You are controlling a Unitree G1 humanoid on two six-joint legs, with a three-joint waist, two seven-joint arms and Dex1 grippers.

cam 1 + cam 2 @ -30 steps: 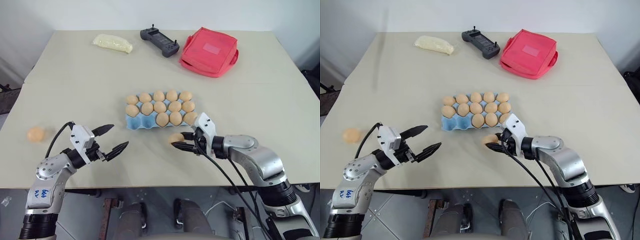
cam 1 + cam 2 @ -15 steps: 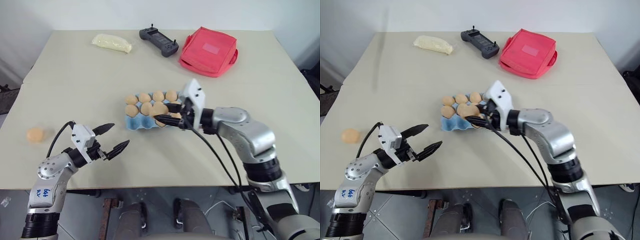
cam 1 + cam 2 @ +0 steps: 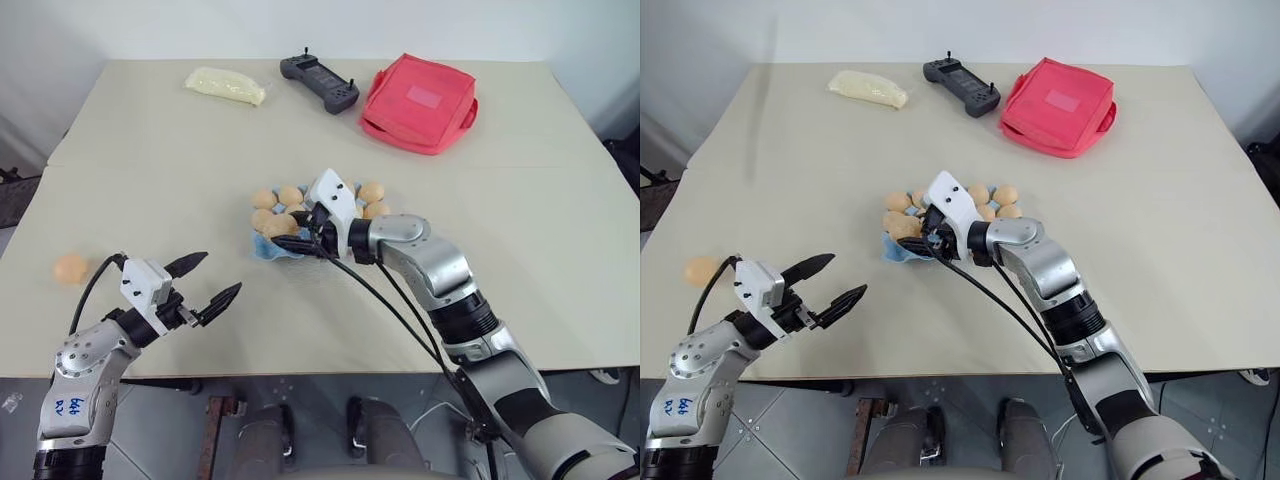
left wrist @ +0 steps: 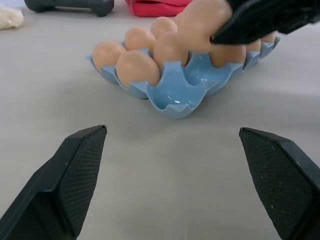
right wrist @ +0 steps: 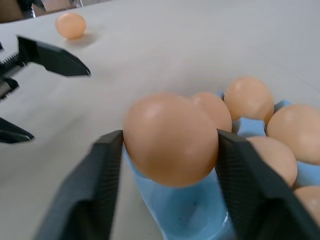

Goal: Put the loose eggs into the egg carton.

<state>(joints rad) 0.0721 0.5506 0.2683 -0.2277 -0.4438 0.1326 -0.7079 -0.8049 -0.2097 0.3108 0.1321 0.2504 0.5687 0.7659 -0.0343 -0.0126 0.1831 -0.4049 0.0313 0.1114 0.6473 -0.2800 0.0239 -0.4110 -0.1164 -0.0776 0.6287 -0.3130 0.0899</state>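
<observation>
The egg carton is sitting mid-table and is looking nearly full, with tan eggs filling most of the cups that are showing; the arm is hiding part of it, so an exact count isn't possible. The cups at its near-left corner are looking empty in the left wrist view. The right gripper is hovering right over that corner with an egg sitting between its two fingers. The pads are lying along both sides of the shell, so it's reading as gripping that egg, though how firmly can't be told. Judging from this, that egg is just about to go into a cup but isn't seated yet.

One more loose egg is lying well off to the robot's left near the table edge, so that one is left to do. The left gripper is waiting near it, jaws spread wide, carrying nothing, pointing toward the carton.

Other stuff is sitting along the far side: a pale yellow packet, a black controller and a red pouch. All of it is well apart from the carton and the stray egg, so nothing is really blocking either arm. The only risk seems to be the eggs already seated next to the drop spot getting bumped.
</observation>
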